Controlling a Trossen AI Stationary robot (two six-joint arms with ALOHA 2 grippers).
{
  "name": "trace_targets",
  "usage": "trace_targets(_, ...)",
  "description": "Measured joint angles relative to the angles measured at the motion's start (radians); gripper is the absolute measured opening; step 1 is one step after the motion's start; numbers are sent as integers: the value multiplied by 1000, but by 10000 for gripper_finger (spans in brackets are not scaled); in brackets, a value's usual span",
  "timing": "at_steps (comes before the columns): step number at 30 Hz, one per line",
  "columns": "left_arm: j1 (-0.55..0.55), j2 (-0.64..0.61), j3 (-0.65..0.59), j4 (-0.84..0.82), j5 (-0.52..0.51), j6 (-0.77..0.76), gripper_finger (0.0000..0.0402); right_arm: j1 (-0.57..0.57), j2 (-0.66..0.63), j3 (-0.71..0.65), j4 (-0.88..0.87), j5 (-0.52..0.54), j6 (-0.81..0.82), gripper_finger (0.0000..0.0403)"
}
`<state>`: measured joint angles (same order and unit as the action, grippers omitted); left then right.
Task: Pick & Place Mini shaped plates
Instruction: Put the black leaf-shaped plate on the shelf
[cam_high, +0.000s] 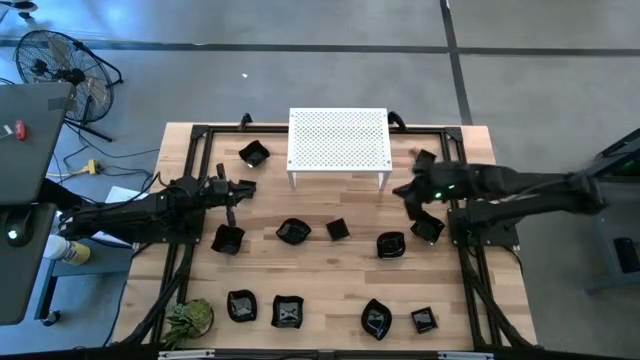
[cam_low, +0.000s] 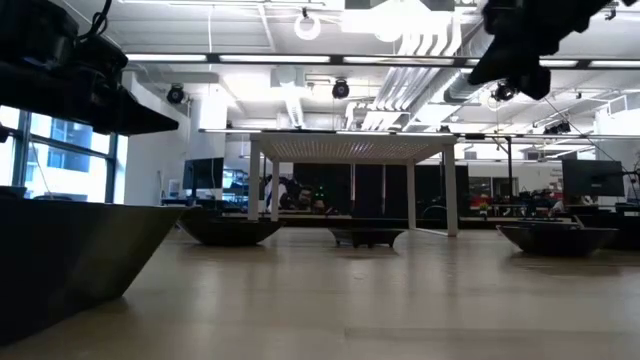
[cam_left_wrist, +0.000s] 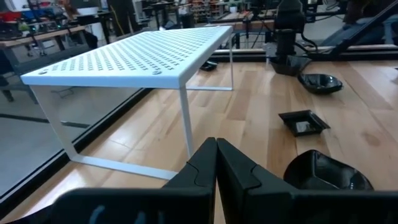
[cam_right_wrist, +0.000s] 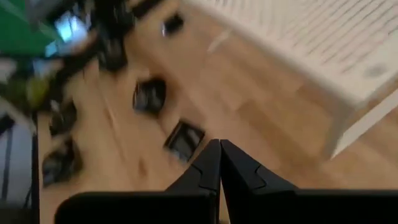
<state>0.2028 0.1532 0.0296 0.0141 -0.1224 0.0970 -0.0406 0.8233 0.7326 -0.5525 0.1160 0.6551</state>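
Observation:
Several mini shaped plates, small glossy black dishes, lie scattered on the wooden table, among them a square one (cam_high: 338, 229), a round one (cam_high: 293, 232) and a leaf-like one (cam_high: 376, 318). My left gripper (cam_high: 250, 187) is shut and empty at the left, in front of the white perforated stand (cam_high: 338, 140); its shut fingers (cam_left_wrist: 216, 155) point past a stand leg, with a dark plate (cam_left_wrist: 326, 174) beside them. My right gripper (cam_high: 402, 190) is shut and empty, raised above the table at the right (cam_low: 515, 60); plates (cam_right_wrist: 184, 140) lie below its shut fingers (cam_right_wrist: 219, 155).
The white stand rests on thin legs at the table's far middle. A small green plant (cam_high: 190, 318) sits at the near left corner. A black frame (cam_high: 470, 250) runs along the table's edges. Bare wood lies between the stand and the middle row of plates.

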Motion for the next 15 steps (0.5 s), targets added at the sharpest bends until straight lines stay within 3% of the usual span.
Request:
trace_targets(5,0,0,0,6,51,-86,1,26,144,4,-5,-151,5,1)
trace_targets(11,0,0,1,10,55,-278,1,27,253,-12,-82,-327,-182,22)
trace_targets(15,0,0,2,-11,57,-344,1,27,282,-12,-164,-354,-330,54)
